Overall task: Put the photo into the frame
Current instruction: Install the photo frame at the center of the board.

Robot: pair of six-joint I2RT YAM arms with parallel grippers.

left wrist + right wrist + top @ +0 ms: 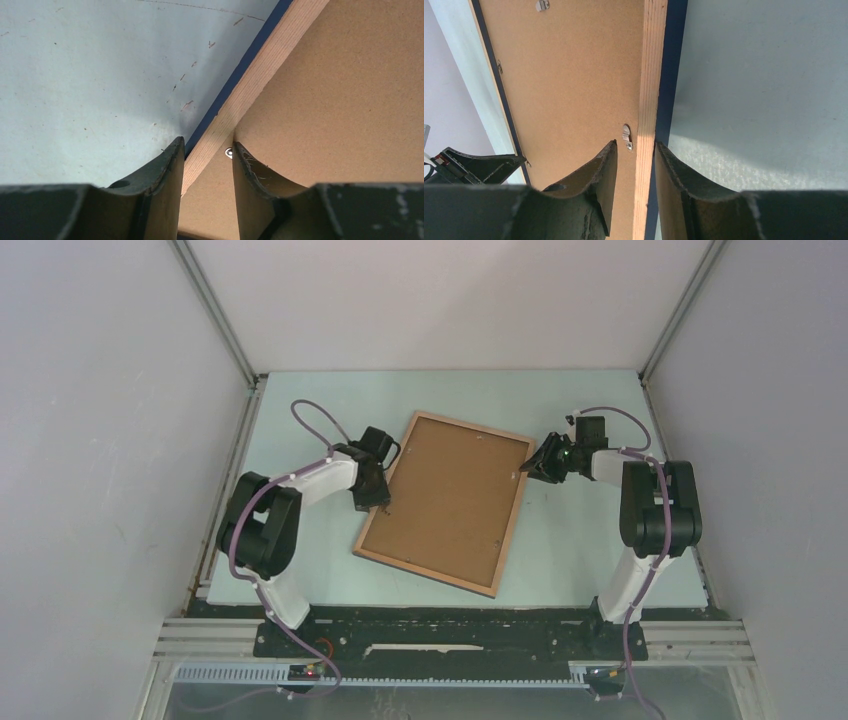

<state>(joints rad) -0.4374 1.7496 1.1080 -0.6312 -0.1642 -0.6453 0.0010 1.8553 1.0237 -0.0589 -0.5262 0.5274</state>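
Soft, even light from above fills the overhead view, bright on the pale walls (100,440) and the table (600,570), with only faint shadows along the frame (445,500) and no glare. In both wrist views the near fingers (165,170) are dark and slightly blurred. A soft shadow lies on the table just beside the frame's edge.

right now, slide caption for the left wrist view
Left gripper closed on the frame rail, backing board alongside, pale table below
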